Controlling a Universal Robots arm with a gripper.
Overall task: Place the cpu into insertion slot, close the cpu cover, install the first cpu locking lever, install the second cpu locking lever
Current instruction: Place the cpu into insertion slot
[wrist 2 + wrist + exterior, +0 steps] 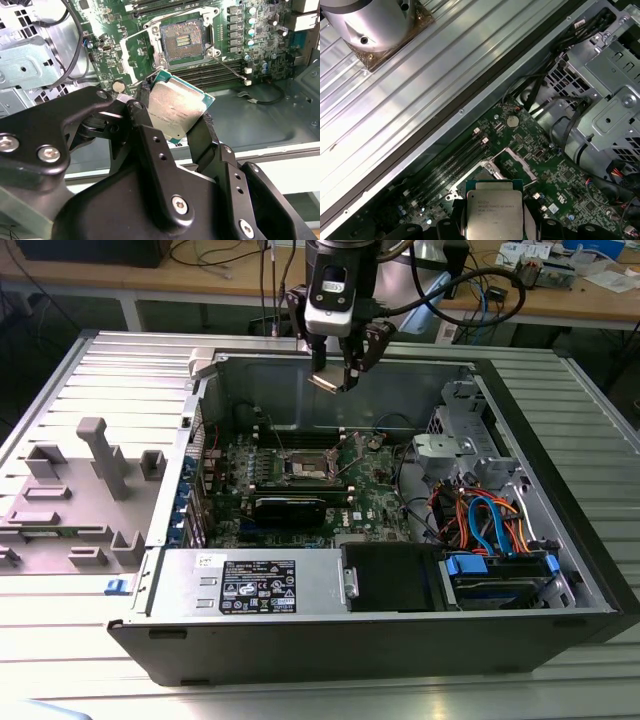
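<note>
Hand [174, 114] on cpu [178, 104], sides covered

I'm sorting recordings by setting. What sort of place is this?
Most likely a robotics lab or test workshop. An opened computer case lies on a ribbed metal table, a wooden workbench strewn with cables stands behind, and the gripper holds the cpu in its jaws over the case.

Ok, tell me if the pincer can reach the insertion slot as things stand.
Probably yes: the pincer holds the cpu above the open computer case, and the insertion slot lies uncovered with nothing between.
</note>
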